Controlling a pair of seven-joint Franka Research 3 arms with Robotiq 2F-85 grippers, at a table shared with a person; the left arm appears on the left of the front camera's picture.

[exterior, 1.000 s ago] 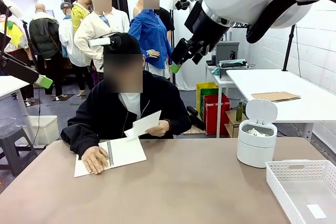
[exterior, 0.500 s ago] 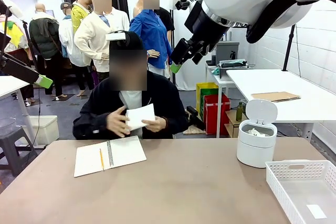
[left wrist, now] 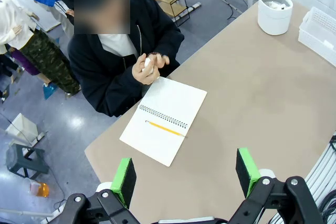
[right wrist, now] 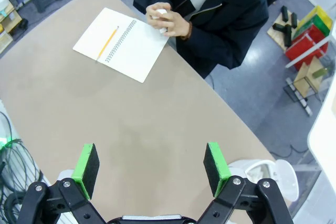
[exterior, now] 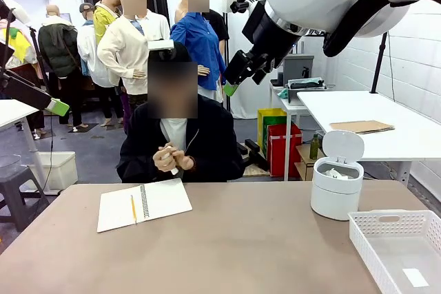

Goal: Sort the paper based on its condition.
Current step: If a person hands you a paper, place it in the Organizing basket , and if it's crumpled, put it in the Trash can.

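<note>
The paper (exterior: 173, 169) is squeezed small between the person's two hands (exterior: 171, 157) at chest height, behind the table's far edge; only a bit of white shows. It appears in the left wrist view as the paper (left wrist: 147, 64) and in the right wrist view as the paper (right wrist: 161, 13). My left gripper (left wrist: 185, 174) hangs open high above the table, empty. My right gripper (right wrist: 151, 163) is also open and empty, high over the table. From the front, the right gripper (exterior: 233, 80) sits raised at the upper middle.
A white spiral notebook (exterior: 143, 203) with a yellow pencil (exterior: 133, 208) lies at the table's far left. A white bin (exterior: 335, 194) with its lid up stands at the right. A white basket (exterior: 400, 225) holding a flat slip (exterior: 415, 277) sits at the near right corner.
The person lifted a flat white sheet from the notebook, took it in both hands and crushed it down between them. Neither arm moved.
</note>
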